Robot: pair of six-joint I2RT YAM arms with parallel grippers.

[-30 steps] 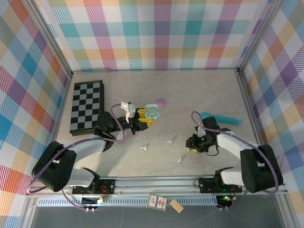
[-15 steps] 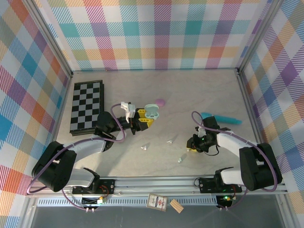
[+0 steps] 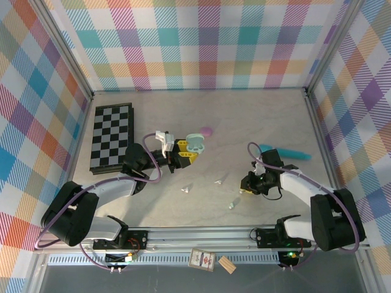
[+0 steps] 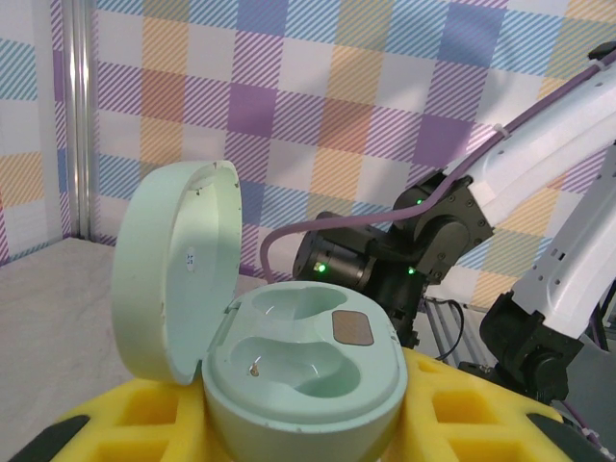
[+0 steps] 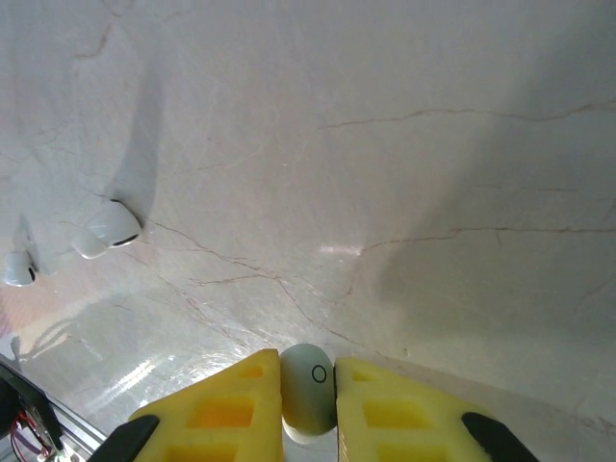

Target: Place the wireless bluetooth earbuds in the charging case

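**One earbud gripped, both wells empty**

The left gripper has its yellow foam-padded fingers closed round the base of a pale mint, pebble-shaped plastic charging case. It holds the case level with the hinged lid swung right back. Both moulded wells are bare, so no earbud has gone in yet.

To the right of the case and nearer the arm bases, the right gripper is closed on one small, glossy, whitish plastic earbud. The earbud is pinched between its yellow fingertips, close over the pale marbled tabletop. The pick-up of this piece is still under way. Carrying it across to the case and seating it in a well are left to do.

Three more tiny whitish earbuds lie loose on the table, all nearer the bases than the case. One lies almost straight towards the bases, a second is off to the right of that, and a third is further right and nearest the bases. A small lilac pebble-shaped case sits just beyond the mint one. Whether it is open cannot be told. With four pieces out, the task has barely started.
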